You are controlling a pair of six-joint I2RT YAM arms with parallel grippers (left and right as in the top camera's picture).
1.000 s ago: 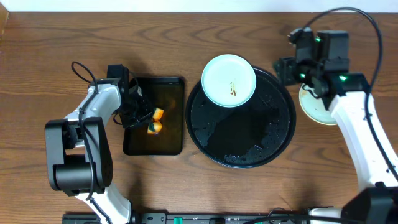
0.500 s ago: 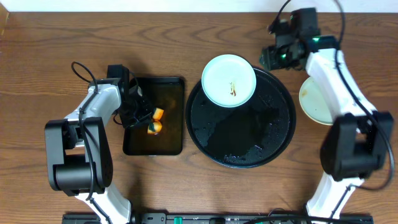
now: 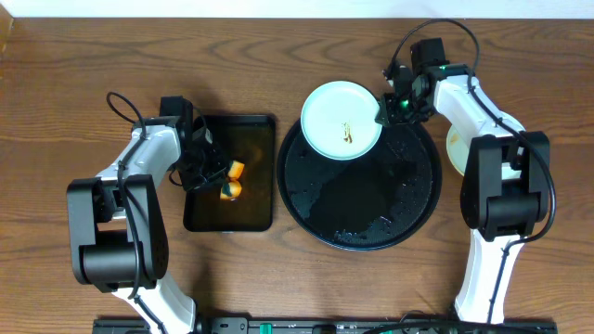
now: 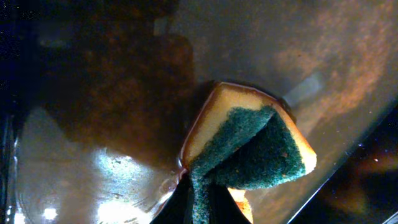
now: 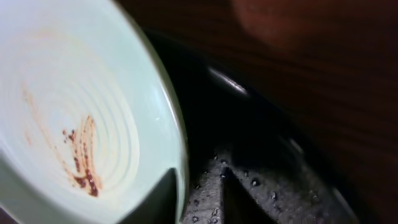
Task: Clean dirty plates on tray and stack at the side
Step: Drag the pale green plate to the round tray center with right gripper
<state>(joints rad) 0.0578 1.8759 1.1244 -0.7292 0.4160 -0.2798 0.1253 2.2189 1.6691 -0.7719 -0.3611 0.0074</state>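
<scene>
Overhead, a mint-green plate (image 3: 329, 116) sits upper left on the wet round black tray (image 3: 371, 199), the right gripper (image 3: 384, 109) astride its rim, jaws closing. The right wrist view reveals brown sauce smears (image 5: 81, 155) inside it. The left gripper (image 3: 213, 176) clenches a green-faced yellow sponge (image 4: 249, 149) over the rectangular tray (image 3: 251, 209).

Overhead bright, even and sharp — wrist views dim and soft, glints on the tray (image 5: 267, 180).
</scene>
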